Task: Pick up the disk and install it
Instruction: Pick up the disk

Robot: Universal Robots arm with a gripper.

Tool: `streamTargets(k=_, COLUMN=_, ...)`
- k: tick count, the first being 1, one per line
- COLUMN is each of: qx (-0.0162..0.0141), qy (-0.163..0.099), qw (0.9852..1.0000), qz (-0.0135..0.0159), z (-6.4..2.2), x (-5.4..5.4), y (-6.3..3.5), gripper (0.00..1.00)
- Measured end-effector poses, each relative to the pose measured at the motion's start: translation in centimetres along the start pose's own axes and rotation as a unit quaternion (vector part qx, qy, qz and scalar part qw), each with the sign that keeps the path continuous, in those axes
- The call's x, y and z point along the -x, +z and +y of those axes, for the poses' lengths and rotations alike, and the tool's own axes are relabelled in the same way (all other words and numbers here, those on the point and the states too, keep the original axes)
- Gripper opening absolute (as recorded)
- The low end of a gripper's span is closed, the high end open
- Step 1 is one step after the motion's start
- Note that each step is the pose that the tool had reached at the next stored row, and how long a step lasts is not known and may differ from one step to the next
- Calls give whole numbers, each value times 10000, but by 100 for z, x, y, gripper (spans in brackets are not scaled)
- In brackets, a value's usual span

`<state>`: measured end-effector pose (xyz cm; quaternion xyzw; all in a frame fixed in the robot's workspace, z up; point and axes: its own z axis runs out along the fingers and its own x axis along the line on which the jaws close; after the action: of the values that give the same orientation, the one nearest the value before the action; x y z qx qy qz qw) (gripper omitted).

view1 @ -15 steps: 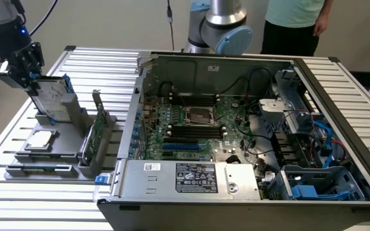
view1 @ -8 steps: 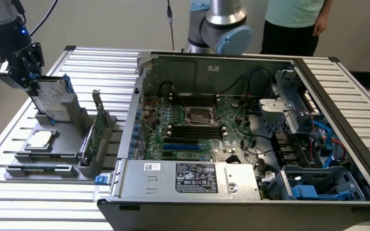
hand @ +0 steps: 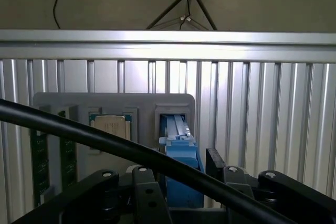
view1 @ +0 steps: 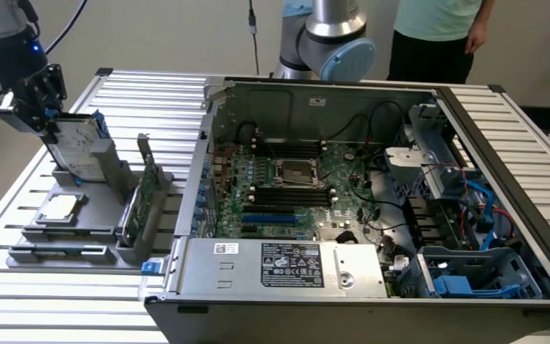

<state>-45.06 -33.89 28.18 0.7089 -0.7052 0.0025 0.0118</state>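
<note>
**Disk standing in its stand, jaws astride its top edge**

- Table [view1: 160, 93]: ribbed aluminium, carrying everything listed here.
- Gripper [view1: 46, 120]: black, at the far end of the exterior view's left, reaching down onto the upper corner of the disk. In the wrist view the gripper [hand: 181, 171] has one finger on each side of the blue edge. The jaws stand fairly wide. Whether they press on the rails or only flank them cannot be told, since a black cable [hand: 131, 150] crosses in front.
- Disk [view1: 76, 147]: silver-grey with a white label and blue rails. It stands on edge, leaning slightly, with its lower end in a slot of the grey stand. In the wrist view the disk [hand: 181, 150] lies directly between the jaws.
- Stand [view1: 112, 161]: grey, on the table left of the computer case, seen in the wrist view as a flat plate [hand: 115, 100].
- Chip [view1: 58, 208]: square and silver, lying flat in a recess of the stand, just beside the disk's slot [hand: 110, 125].
- Green card [view1: 134, 208]: thin, upright in the stand's right-hand post.
- Computer case [view1: 294, 93]: open, holding a green board [view1: 294, 186], a silver box [view1: 285, 265] at the near edge and blue plastic parts [view1: 457, 283] at the right corner.
- Arm base [view1: 328, 36]: behind the case.
- Person [view1: 437, 29]: standing behind the table, at the exterior view's right.
</note>
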Motion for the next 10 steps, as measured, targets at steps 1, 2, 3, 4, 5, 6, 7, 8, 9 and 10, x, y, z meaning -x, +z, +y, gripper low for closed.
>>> streamTargets(k=1, qx=1, qy=0, qw=10000, qz=0, z=-1, x=0, y=1, gripper=48)
streamTargets(k=2, qx=1, qy=0, qw=10000, qz=1, z=-1, x=1, y=3, gripper=48)
streamTargets(k=3, qx=1, qy=0, qw=10000, qz=0, z=-1, x=2, y=6, gripper=48)
streamTargets(k=4, qx=0, qy=0, qw=10000, qz=0, z=-1, x=2, y=10, gripper=48)
streamTargets(k=5, qx=0, qy=0, qw=10000, qz=0, z=-1, x=3, y=13, gripper=48)
streamTargets(k=6, qx=0, qy=0, qw=10000, qz=1, z=-1, x=3, y=16, gripper=48)
streamTargets(k=7, qx=1, qy=0, qw=10000, qz=2, z=-1, x=4, y=18, gripper=46)
streamTargets(k=8, qx=1, qy=0, qw=10000, qz=5, z=-1, x=4, y=20, gripper=46)
streamTargets(k=9, qx=1, qy=0, qw=10000, qz=8, z=-1, x=5, y=22, gripper=39)
streamTargets(k=10, qx=0, qy=0, qw=10000, qz=15, z=-1, x=5, y=24, gripper=39)
